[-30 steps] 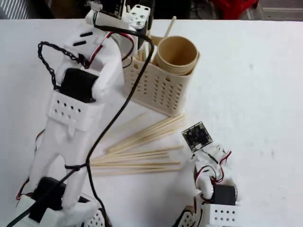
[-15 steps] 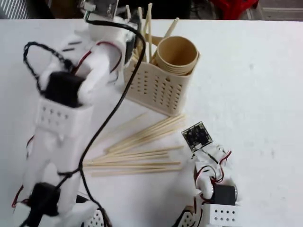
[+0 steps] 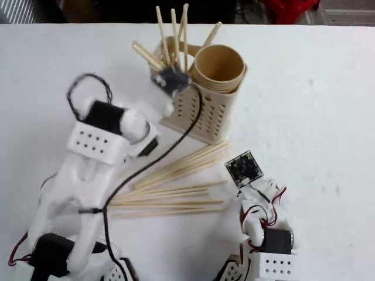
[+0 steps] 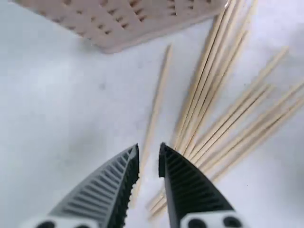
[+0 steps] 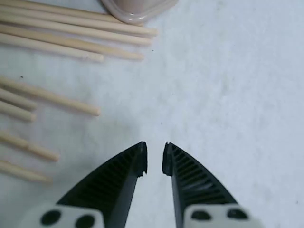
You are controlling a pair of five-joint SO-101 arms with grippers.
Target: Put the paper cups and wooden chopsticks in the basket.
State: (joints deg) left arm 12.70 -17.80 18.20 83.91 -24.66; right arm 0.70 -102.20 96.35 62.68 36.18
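White table (image 3: 316, 117) under everything. Left arm (image 3: 88, 170), white with black motors, runs from the near edge up toward the basket (image 3: 202, 111), and in the high view its wrist overlaps the basket's near-left corner. Right arm (image 3: 263, 228) sits folded low at the near edge, well apart from the basket. Basket is cream with perforated walls and stands upright toward the far side of the table. Paper cups (image 3: 218, 67), a nested stack, stand mouth up in the basket's right part. Several chopsticks (image 3: 173, 29) stand tilted in the basket's left part, just beside the cups, with their ends sticking out above the rim. Loose chopsticks (image 3: 170, 193) lie fanned flat on the table between the basket and the near edge, between the two arms; exact count hard to tell. Left gripper (image 4: 148, 156) hangs just above the table near the basket's base, jaws a narrow slit apart and gripping nothing. One lone stick (image 4: 159, 95) lies on the table and passes under one fingertip, with the rest of the fan just beside it. Right gripper (image 5: 154, 156) points down at bare table, jaws likewise a thin gap apart and empty. Stick ends (image 5: 71, 47) lie near it, and a corner of the basket (image 5: 137, 9) shows just past them.
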